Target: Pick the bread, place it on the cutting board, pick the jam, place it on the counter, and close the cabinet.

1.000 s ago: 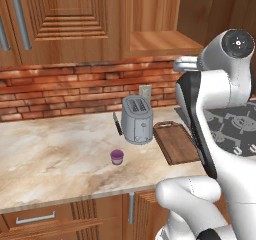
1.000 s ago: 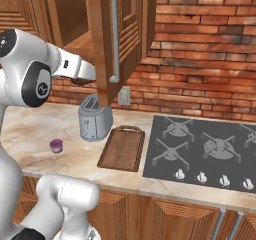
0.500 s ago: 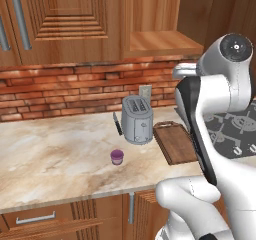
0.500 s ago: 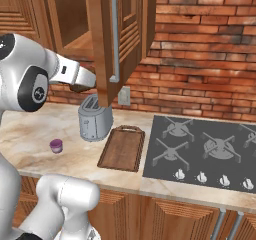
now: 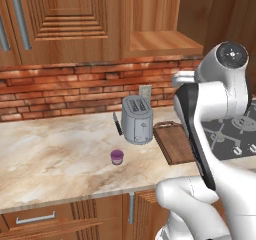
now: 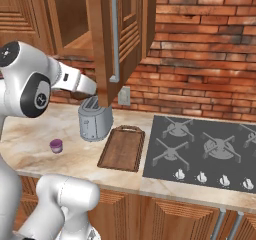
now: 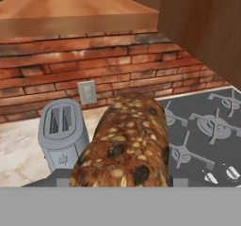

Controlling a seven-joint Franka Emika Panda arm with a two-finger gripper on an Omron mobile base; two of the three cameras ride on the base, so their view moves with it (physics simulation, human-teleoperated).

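Hand view: the gripper (image 7: 120,185) is clamped on the dark brown seeded bread loaf (image 7: 124,145), held in the air above the grey metal toaster (image 7: 62,133) and the dark stovetop (image 7: 207,126). In the right base view, the dark brown wooden cutting board (image 6: 122,147) lies on the beige marbled counter (image 6: 35,134), right of the toaster. The small purple jam jar (image 6: 56,145) stands left of it. The reddish-brown cabinet door (image 6: 117,31) hangs open.
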